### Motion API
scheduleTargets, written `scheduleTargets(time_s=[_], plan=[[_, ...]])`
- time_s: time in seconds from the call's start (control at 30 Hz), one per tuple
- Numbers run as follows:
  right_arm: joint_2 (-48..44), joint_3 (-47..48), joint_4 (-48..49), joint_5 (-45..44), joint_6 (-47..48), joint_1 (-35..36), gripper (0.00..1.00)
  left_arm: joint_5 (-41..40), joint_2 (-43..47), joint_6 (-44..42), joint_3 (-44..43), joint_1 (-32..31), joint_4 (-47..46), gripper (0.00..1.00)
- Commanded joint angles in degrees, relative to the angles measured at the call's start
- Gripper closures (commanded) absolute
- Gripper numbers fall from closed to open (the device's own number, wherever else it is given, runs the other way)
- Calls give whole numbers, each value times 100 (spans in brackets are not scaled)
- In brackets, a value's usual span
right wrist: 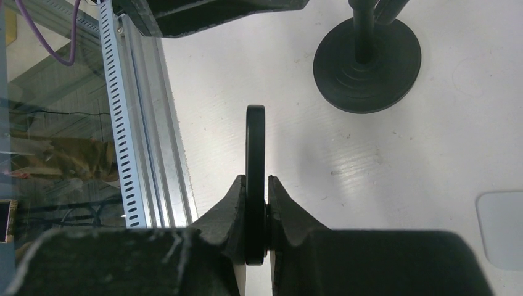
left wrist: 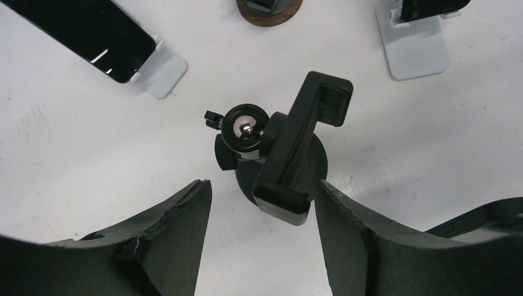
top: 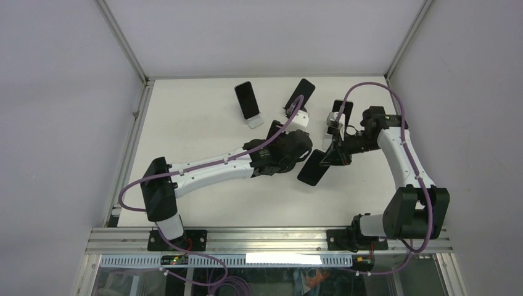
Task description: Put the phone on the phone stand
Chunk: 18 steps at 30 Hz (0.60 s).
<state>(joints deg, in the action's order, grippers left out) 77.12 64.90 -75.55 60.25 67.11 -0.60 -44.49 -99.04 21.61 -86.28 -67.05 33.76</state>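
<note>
My left gripper (left wrist: 260,185) is released, astride the phone stand (left wrist: 296,148): centre on its upper holder, then clamp. My right gripper (right wrist: 256,182) is clenched on the phone (right wrist: 255,135), just beside the phone stand; hold clear.

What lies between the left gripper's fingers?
The black phone stand stands there, inside the open left gripper; contact is unclear. Left wrist view shows it.

R jaws on phone (right wrist: 255,148), edge-on

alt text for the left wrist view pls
The left gripper, its black fingers open, straddles an empty black clamp-style phone stand with a shiny metal ball joint on the white table. Behind it, a black phone leans on a white stand at upper left.
</note>
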Motion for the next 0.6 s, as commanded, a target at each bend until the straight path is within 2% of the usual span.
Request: scheduleTargets(time_s=[0.0, 0.1, 0.2, 0.33, 0.47, 0.57], plan=[[-218, 16, 73, 263, -93, -60, 100, 17, 118, -485, -305, 26, 84, 39], [-205, 13, 75, 268, -93, -62, 100, 521, 316, -843, -126, 134, 80, 44], [-192, 13, 66, 277, -93, -62, 100, 1400, 655, -1090, 126, 446, 29, 58], [-214, 5, 66, 288, -84, -67, 100, 2604, 1017, -1356, 423, 937, -35, 69], [-202, -13, 66, 308, -85, -63, 100, 3048, 1257, -1693, 544, 1242, -38, 68], [-190, -13, 62, 314, -84, -63, 100, 3206, 1410, -1952, 636, 1406, -8, 64]])
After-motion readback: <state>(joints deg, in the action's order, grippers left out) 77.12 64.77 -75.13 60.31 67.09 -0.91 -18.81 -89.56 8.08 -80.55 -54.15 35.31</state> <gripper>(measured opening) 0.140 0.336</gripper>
